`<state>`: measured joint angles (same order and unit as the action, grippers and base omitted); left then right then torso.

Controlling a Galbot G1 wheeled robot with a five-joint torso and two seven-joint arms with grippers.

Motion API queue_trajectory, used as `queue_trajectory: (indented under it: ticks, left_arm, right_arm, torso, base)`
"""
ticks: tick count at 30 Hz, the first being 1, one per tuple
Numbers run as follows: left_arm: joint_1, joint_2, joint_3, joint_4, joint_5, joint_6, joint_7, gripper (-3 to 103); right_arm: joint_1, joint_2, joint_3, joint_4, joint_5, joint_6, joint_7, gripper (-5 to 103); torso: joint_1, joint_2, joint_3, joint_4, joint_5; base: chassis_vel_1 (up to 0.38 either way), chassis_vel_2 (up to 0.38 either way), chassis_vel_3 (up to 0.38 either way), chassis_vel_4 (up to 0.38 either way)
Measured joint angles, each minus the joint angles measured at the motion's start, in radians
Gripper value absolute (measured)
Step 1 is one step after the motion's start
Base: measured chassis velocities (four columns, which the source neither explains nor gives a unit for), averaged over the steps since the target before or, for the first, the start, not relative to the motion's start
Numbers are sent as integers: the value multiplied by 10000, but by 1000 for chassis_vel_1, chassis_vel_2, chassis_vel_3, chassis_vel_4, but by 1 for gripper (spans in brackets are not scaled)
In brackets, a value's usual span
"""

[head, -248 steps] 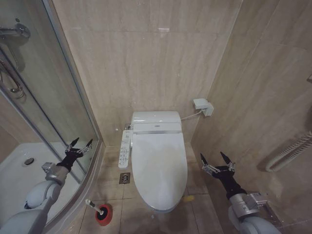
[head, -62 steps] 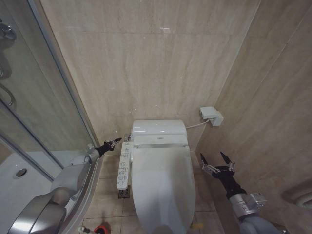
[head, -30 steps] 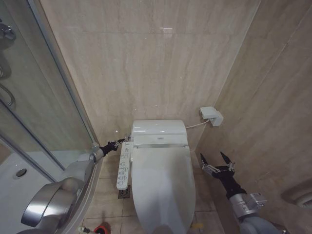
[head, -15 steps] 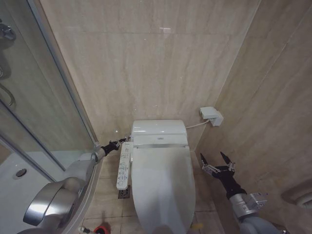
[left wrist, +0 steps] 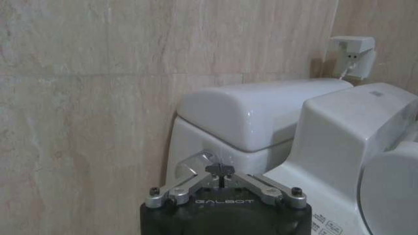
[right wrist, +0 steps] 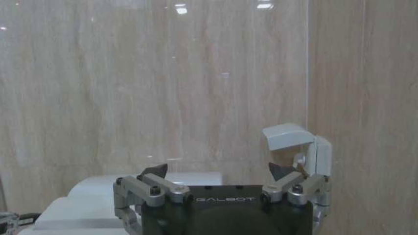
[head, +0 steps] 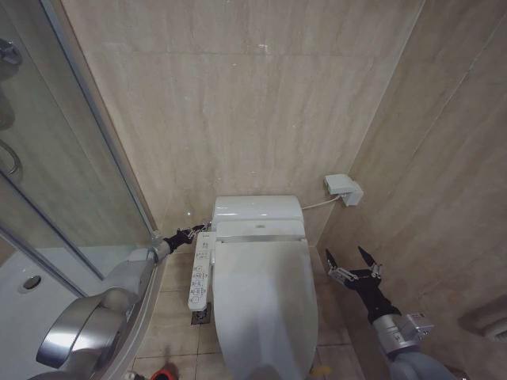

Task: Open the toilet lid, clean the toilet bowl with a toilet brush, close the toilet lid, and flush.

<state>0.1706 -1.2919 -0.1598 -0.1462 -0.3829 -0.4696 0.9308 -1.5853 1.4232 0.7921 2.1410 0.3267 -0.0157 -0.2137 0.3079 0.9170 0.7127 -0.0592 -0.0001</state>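
Nearest me in the head view, the red base of the toilet brush [head: 164, 372] just peeks in at the bottom edge, on the floor tiles left of the toilet. My right gripper [head: 352, 262] hangs in the air to the right of the toilet, its two fingers spread wide with nothing between them; in its wrist view [right wrist: 220, 172] the tips point at the back wall and the white wall box [right wrist: 297, 144] there.

The toilet lid [head: 264, 305] lies flat and closed over the toilet bowl, so I cannot see into the bowl at all. A white control panel [head: 199, 273] runs along the lid's left side, with a floor drain [head: 199, 319] below it.

My left arm reaches along the glass shower screen [head: 63, 158] toward the tank's left flank. The left gripper [head: 196, 231] sits just beside the tank [head: 257, 209], fingertips drawn together. From the left wrist view, the closed tips [left wrist: 220, 170] meet right at a chrome flush lever [left wrist: 191, 163] on the tank's side; I cannot tell whether they touch it.

Farthest back, a cable runs from the wall box [head: 345, 188] to the tank, against the beige tiled wall [head: 253, 95].
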Motion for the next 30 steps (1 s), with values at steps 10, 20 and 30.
queue_trajectory:
  ticks: [10,20,30]
  left_arm:
    - [-10,14,-6,-17,-8,-6,16,0]
    - [-20,32,-12,-24,-14,-12,19,0]
    - [-28,41,-5,-24,-20,-13,27,0]
  right_arm:
    - [0,0,0,0,0,0,0,100]
    - [0,0,0,0,0,0,0,100]
    - [0,0,0,0,0,0,0,100]
  torso:
    - [0,0,0,0,0]
    - [0,0,0,1,0]
    - [0,0,0,1,2]
  base:
    - [0,0,0,0]
    - [0,0,0,0]
    - [0,0,0,0]
